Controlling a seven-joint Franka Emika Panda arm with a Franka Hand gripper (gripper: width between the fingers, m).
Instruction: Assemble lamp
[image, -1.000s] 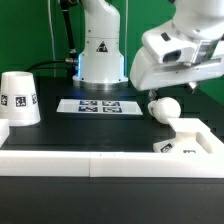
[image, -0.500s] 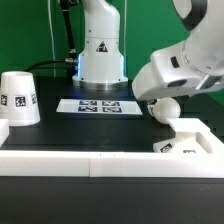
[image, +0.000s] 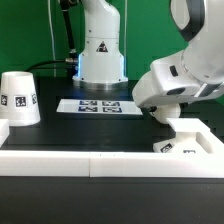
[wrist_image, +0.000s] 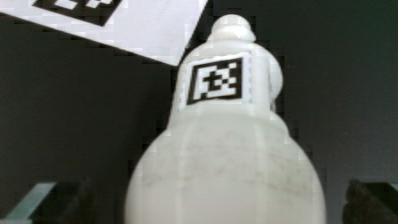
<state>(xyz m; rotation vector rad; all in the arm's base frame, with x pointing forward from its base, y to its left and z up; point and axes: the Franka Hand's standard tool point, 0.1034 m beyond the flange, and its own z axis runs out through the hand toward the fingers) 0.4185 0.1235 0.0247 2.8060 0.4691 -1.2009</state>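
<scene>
The white lamp bulb (wrist_image: 222, 150) fills the wrist view, lying on the black table with a square tag on its stem. My gripper (wrist_image: 210, 208) is open, with a dark finger (wrist_image: 43, 204) on each side of the bulb's round head and a gap to each. In the exterior view the gripper (image: 163, 114) is low over the bulb at the right and hides only the top of it. The cone shade (image: 18, 97) stands at the exterior view's left. The flat square base (image: 186, 141) lies at the right, just in front of the gripper.
The marker board (image: 98, 105) lies at the table's middle back and shows in the wrist view (wrist_image: 107, 25). The white robot pedestal (image: 100, 50) stands behind it. A long white rail (image: 90, 165) runs along the front.
The gripper has come down and toward the exterior view's left onto the bulb, which showed in full before and is now covered only at its top. Shade and base have not moved.
</scene>
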